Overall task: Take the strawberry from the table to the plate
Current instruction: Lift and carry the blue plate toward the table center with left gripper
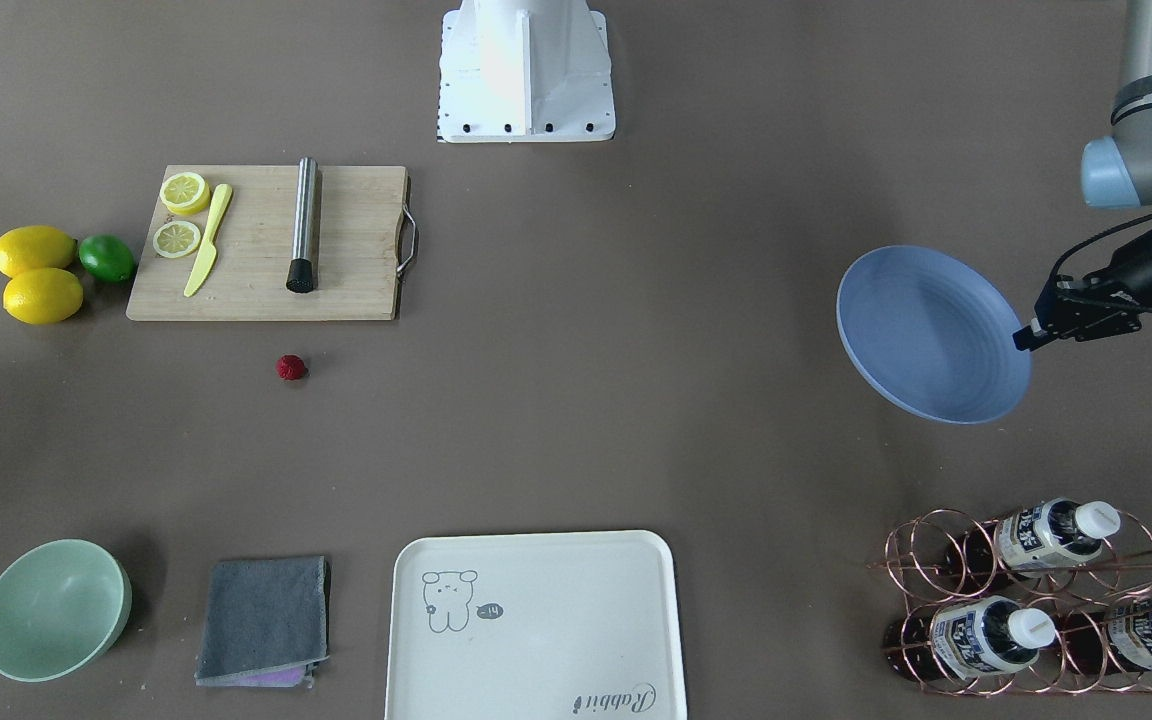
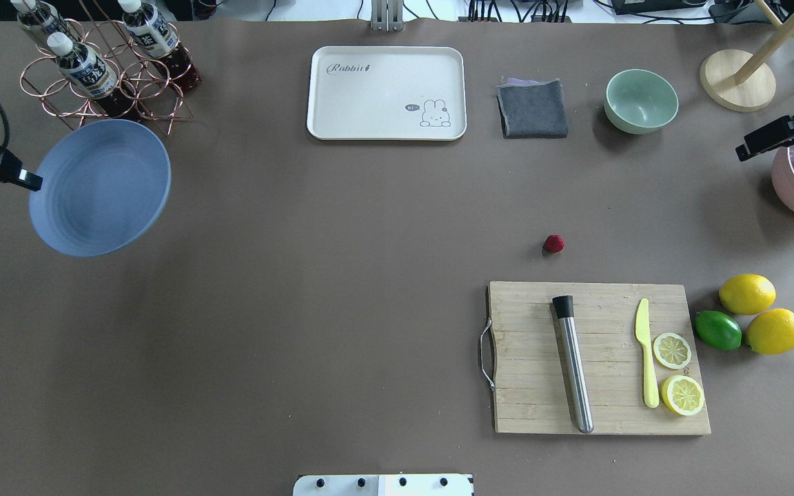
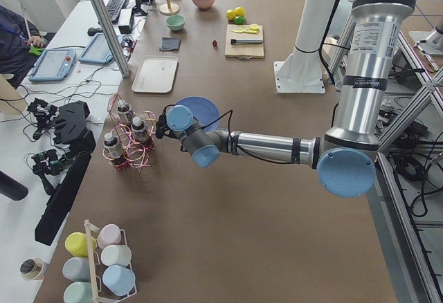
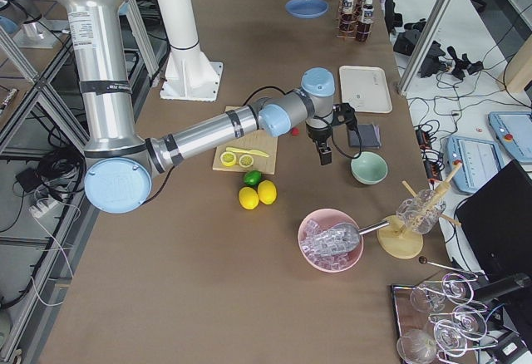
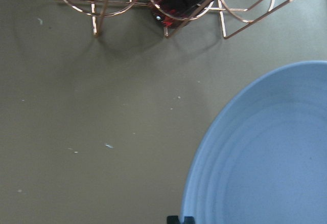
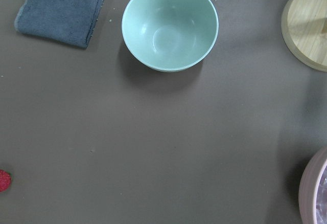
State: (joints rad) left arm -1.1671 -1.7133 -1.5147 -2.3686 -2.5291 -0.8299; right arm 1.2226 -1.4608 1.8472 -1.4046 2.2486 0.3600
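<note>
Nearest, at the bench's near edge, sits the robot's base. Just beyond it to the right lies a wooden cutting board carrying a metal rod, a yellow knife and two lemon slices. Two whole lemons and a lime rest just beside its right edge.

A little past the board's far edge, on bare bench, lies the strawberry, small and red, touching nothing else. The task looks barely begun: no claw holds the berry, and it has not been lifted or carried.

Farther back on the far left, the left claw is pinching the left rim of the blue plate. The plate hangs tilted and seems raised off the bench, and nothing lies in it. The berry is well apart from this claw, across most of the bench's width.

On the far right, the right claw hovers beyond the lemons. Whether its fingers are spread or pressed together cannot be told. It is the nearer claw to the berry, which lies to its left and nearer the robot. In the right wrist view the berry peeks in at the lower left edge.

Along the far edge stand bottles in a copper rack, a cream tray, a folded grey cloth and a green bowl.

Left to do, by my judgement: grasp the berry, bring it to the plate, release.
</note>
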